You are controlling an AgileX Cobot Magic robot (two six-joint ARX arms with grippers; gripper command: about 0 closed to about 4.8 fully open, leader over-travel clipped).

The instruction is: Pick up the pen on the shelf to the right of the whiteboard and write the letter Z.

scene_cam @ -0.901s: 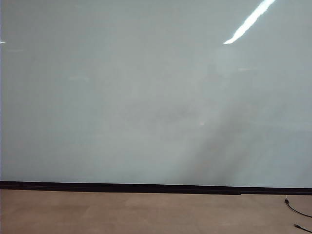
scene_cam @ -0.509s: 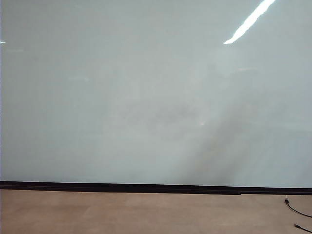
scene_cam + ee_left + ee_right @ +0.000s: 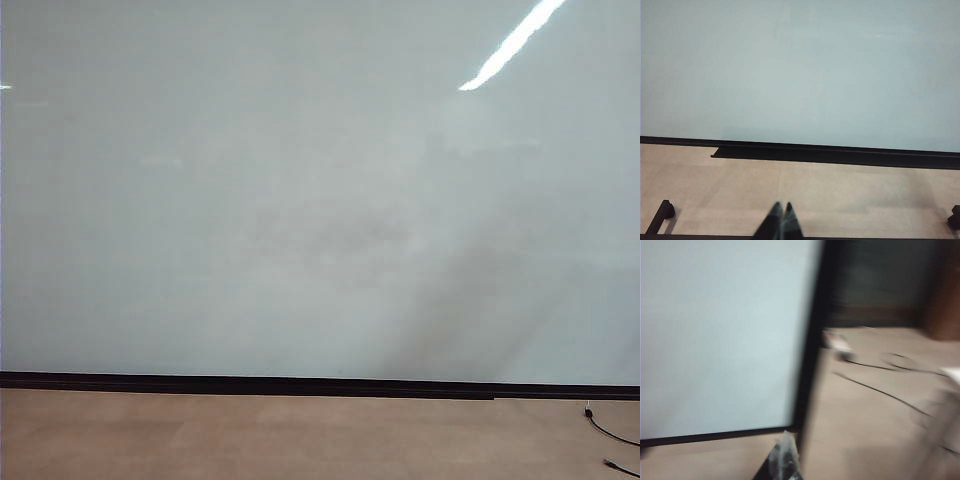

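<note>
Bare whiteboard point(image 3: 300, 200) above tan floor point(image 3: 300, 440); left gripper point(image 3: 781, 212) and right gripper point(image 3: 785, 450) closed, empty.

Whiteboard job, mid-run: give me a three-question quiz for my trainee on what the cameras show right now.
1. True or false: the whiteboard already carries a drawn letter in the exterior view.
2. Multiple choice: in the left wrist view, the left gripper is A) wide open, B) shut with nothing between its fingers, C) clamped on a pen.
3. Short answer: in the exterior view, what lies on the floor at the lower right?

Key
1. False: the board shows only glare and faint shadows.
2. B.
3. A black cable.

Note: the right gripper is also shut; its view is blurred, and no pen can be made out.
</note>
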